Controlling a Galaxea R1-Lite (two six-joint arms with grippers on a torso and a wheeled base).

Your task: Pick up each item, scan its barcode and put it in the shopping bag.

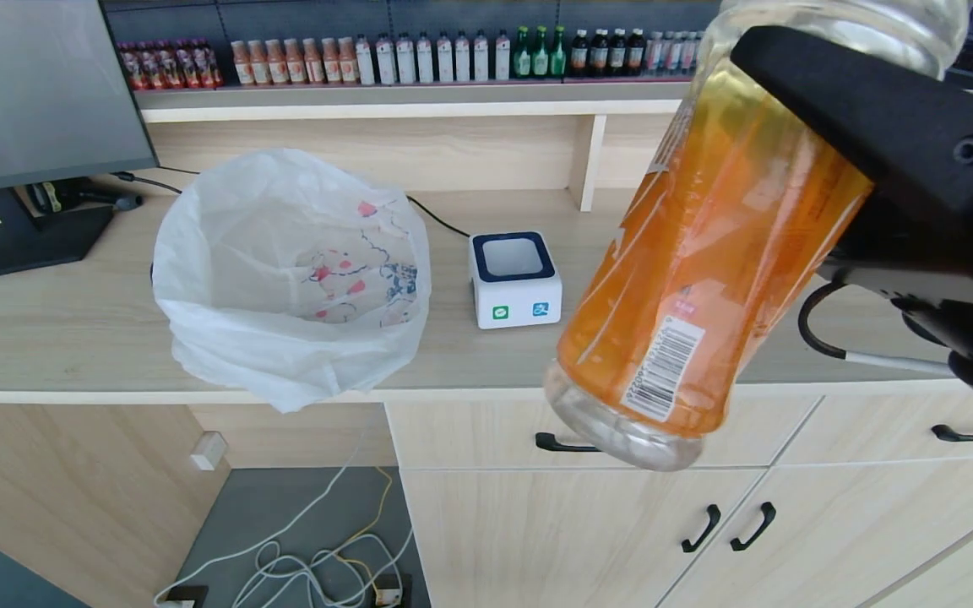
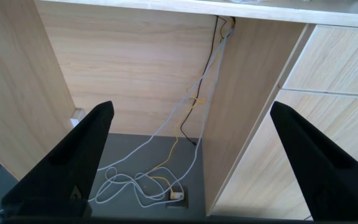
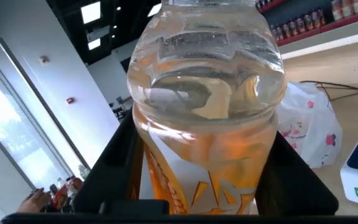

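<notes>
My right gripper [image 1: 799, 160] is shut on a clear bottle [image 1: 706, 245] with an orange label, held tilted high above the counter's right part, close to the head camera. The bottle's barcode [image 1: 664, 367] faces outward near its lower end. In the right wrist view the bottle [image 3: 207, 118] sits between the two dark fingers [image 3: 110, 171]. The white scanner box [image 1: 514, 279] with a dark-rimmed window stands on the counter, left of the bottle. The white shopping bag [image 1: 292, 270] stands open left of the scanner. My left gripper [image 2: 191, 162] hangs open below the counter, facing a cable nook.
A monitor [image 1: 30, 93] on a black stand occupies the counter's far left. A shelf of bottled drinks [image 1: 419, 59] runs along the back. A black cable [image 1: 436, 219] leads to the scanner. Drawers with black handles [image 1: 710, 528] sit under the counter; loose cables [image 2: 148, 186] lie on the floor.
</notes>
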